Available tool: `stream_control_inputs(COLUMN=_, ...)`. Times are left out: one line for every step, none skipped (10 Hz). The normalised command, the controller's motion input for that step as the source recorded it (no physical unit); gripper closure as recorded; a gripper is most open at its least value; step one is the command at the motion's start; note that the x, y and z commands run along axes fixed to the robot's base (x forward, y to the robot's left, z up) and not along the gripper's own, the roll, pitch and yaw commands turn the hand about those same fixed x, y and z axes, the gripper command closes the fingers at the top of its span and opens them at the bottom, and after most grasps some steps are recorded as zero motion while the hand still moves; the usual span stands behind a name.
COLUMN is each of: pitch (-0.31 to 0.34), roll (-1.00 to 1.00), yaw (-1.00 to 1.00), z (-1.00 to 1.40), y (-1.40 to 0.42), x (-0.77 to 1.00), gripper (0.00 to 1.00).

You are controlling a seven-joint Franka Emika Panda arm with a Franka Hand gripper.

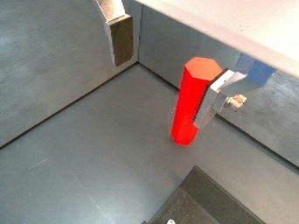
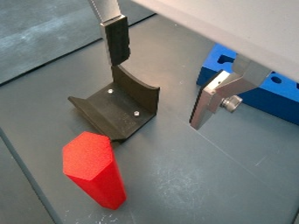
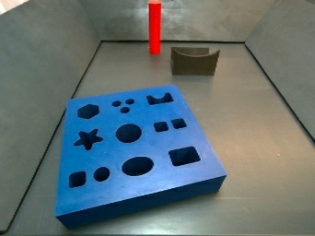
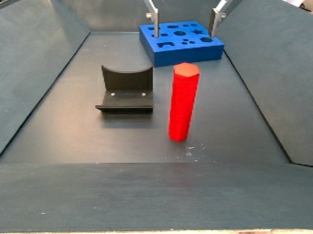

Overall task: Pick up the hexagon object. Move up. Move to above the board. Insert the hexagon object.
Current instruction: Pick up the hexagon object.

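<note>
Standing wide apart, gripper [image 2: 160, 74] fingers [image 2: 115, 42] empty in both wrist views: flat silver plates with dark pads, nothing clamped, nothing between them. One finger [image 1: 121, 39] seen near the enclosure wall in a wrist view, the opposite finger [image 1: 219, 94] in front of the hexagon object [image 1: 191, 101], contact with it not determinable. Fingertips [image 4: 153, 15] also visible at the far end of the enclosure in a side view, hanging above the board [image 4: 181, 40] area.

Hexagon object [image 2: 93, 169]: bright red, tall, slim, standing upright on the dark floor, not grasped. Located beside the fixture [image 2: 115, 107] in a wrist view, apart from it. Shown in a side view as hexagon object [image 4: 182, 101] standing to the right of the fixture [image 4: 124, 89], near it, not touching. Shown in a side view as hexagon object [image 3: 155, 28] upright near the back wall, with the fixture [image 3: 194, 61] close by.

Board [image 3: 133, 152]: thick bright-blue block lying flat, top face carrying star, circle, square and hexagon cut-outs, all cut-outs unoccupied. Well apart from the hexagon object. Corner of the board [image 2: 260, 92] visible beyond one finger in a wrist view.
</note>
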Motion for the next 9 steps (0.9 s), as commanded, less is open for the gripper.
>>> stream_control_inputs(pitch=-0.187, roll=-0.5, yaw=0.19, z=-0.09, y=0.54, x=-0.04, gripper=0.0)
stream_control_inputs(pitch=0.0, roll=0.0, yaw=0.05, z=0.0, y=0.0, x=0.0, gripper=0.0)
stream_control_inputs(pitch=0.0, roll=-0.07, yaw=0.0, z=-0.08, y=0.0, x=0.0, gripper=0.0)
stream_control_inputs(pitch=-0.081, roll=-0.1, yaw=0.0, z=-0.43, y=1.0, x=0.17, gripper=0.0)
stream_control_inputs(pitch=-0.044, roll=-0.11, yaw=0.0, z=-0.43, y=0.99, x=0.21, gripper=0.0)
stream_control_inputs(pitch=-0.02, roll=-0.12, yaw=0.04, z=-0.35, y=0.95, x=0.07, gripper=0.0)
stream_control_inputs(pitch=0.021, roll=-0.11, yaw=0.08, z=0.0, y=0.76, x=0.07, gripper=0.0)
stream_control_inputs(pitch=0.0, roll=-0.14, yaw=0.01, z=0.04, y=0.43, x=0.02, gripper=0.0)
stream_control_inputs(pitch=0.0, roll=0.0, yaw=0.0, z=-0.05, y=0.0, x=0.0, gripper=0.0)
